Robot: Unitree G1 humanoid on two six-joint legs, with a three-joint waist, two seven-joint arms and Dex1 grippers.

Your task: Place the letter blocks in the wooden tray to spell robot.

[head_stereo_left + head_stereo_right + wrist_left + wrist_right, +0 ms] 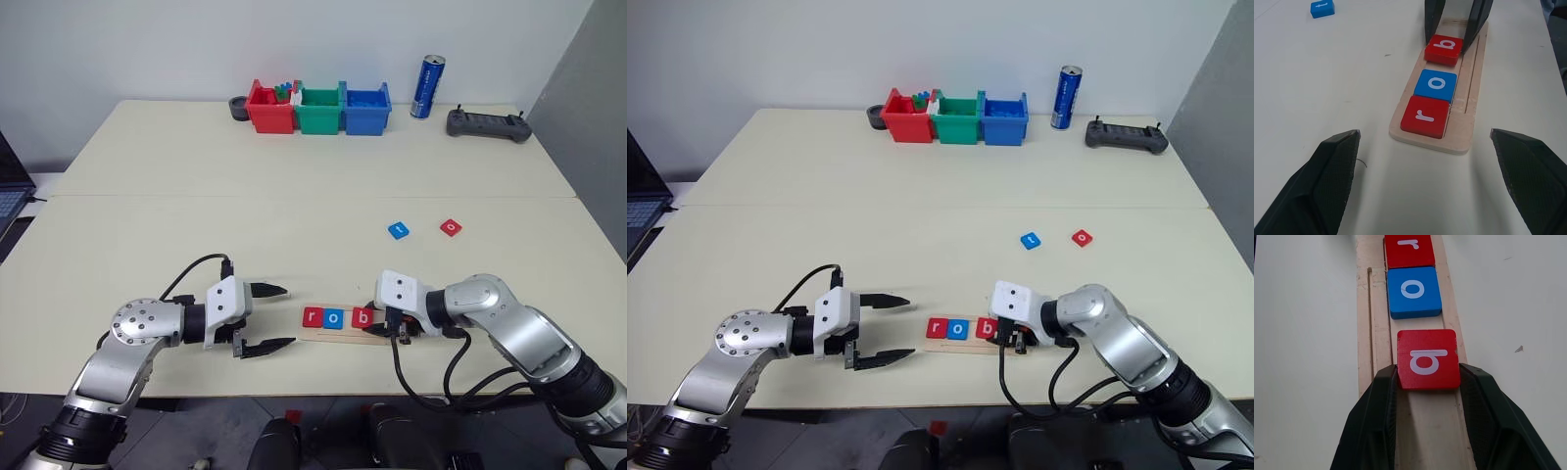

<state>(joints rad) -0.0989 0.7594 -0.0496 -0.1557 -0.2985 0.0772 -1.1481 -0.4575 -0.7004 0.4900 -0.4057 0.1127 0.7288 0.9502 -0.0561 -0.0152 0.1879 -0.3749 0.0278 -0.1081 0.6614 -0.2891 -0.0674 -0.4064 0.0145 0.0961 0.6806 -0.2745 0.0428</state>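
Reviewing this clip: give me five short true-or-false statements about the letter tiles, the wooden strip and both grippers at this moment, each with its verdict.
1. The pale wooden tray holds three tiles. True.
2. The right gripper clamps the red square b tile. True.
3. The blue square o tile lies loose on the cream table. False: it sits in the tray between the red square r tile and b.
4. The left gripper holds a tile. False: it is open and empty.
5. Both loose tiles are red. False: the t tile is blue; the other o tile is red.
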